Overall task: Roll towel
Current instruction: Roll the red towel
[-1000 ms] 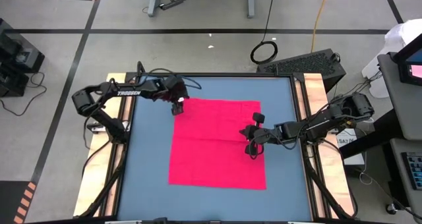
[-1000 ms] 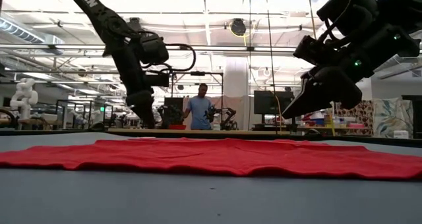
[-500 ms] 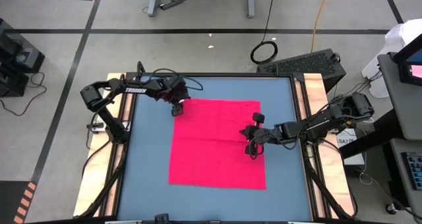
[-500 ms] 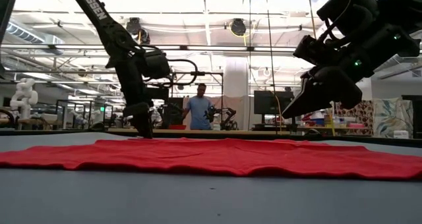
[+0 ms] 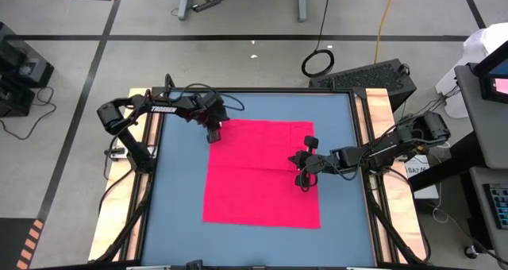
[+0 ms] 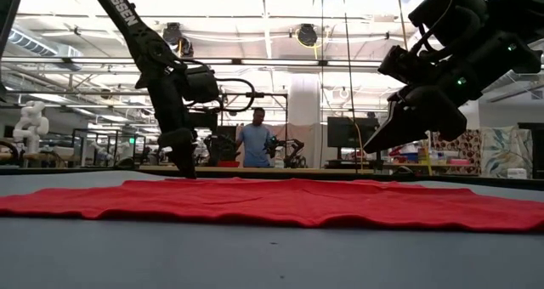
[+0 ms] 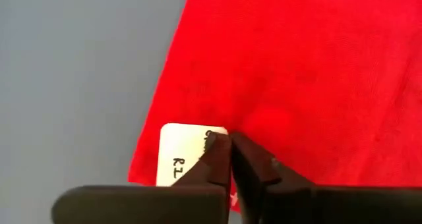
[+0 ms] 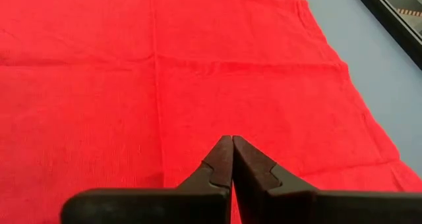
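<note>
White tag (image 7: 181,153) beside left pincer (image 7: 229,145), towel (image 5: 262,173) corner.

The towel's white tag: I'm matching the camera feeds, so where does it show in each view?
High view: not discernible; left gripper sits over the towel's far-left corner.
Low view: not visible.
Left wrist view: white tag beside the shut fingertips, at the towel's edge.
Right wrist view: not in it.
Shared landmark: the towel.

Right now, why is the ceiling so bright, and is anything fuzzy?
Low view: the ceiling lights glare white, so the left gripper and right gripper look like dark shapes against them. Left wrist view: the close fingers are soft, but the towel and its white tag are clearer.
</note>
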